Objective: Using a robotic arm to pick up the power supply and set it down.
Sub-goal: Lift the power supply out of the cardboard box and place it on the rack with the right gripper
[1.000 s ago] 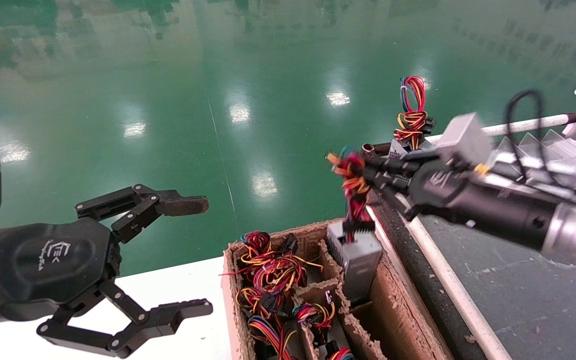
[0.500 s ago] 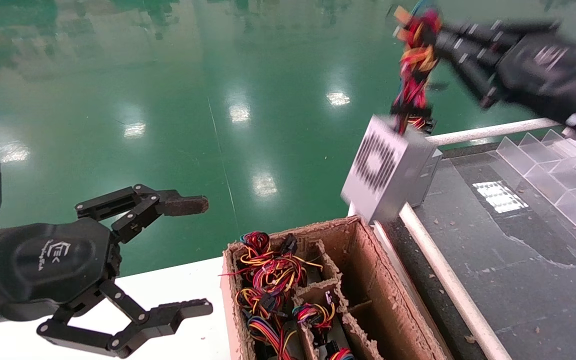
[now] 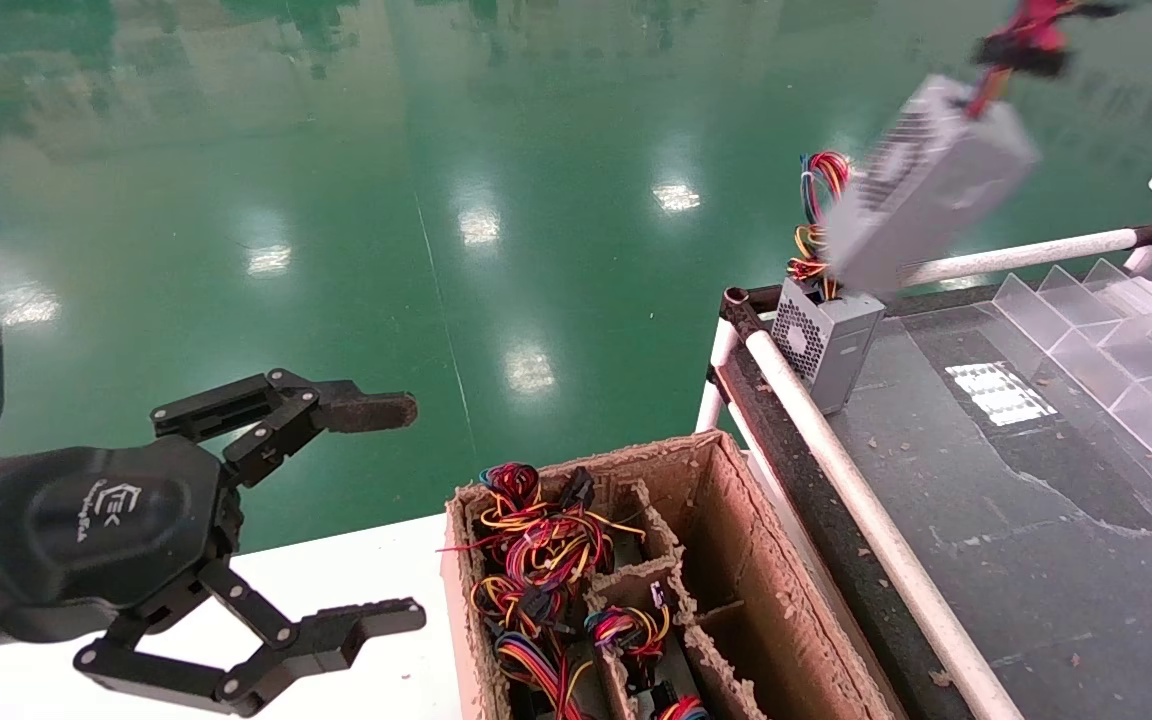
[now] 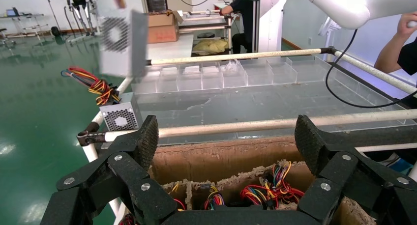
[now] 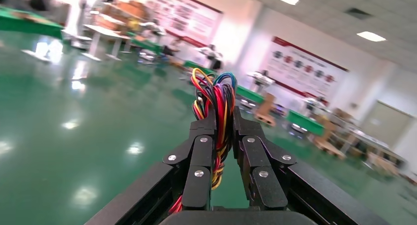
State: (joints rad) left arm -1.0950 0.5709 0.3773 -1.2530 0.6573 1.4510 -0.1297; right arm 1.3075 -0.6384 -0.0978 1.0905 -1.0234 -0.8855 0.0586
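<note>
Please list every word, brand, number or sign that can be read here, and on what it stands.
White logo on the left gripper: a stylised mark; the lettering under it is too small to read.
Red wall banners, right wrist view: blurred, unreadable.
Hanging power supply: no label shows.

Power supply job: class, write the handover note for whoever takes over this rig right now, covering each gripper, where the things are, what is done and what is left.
Right gripper: shut on the wire tail of the power supply, which hangs tilted in the air above the dark bench.
Left gripper: open, parked beside the cardboard box.
Done: the unit is out of the box; a second power supply stands at the bench's corner.
Left: lower it onto the bench and release.
</note>
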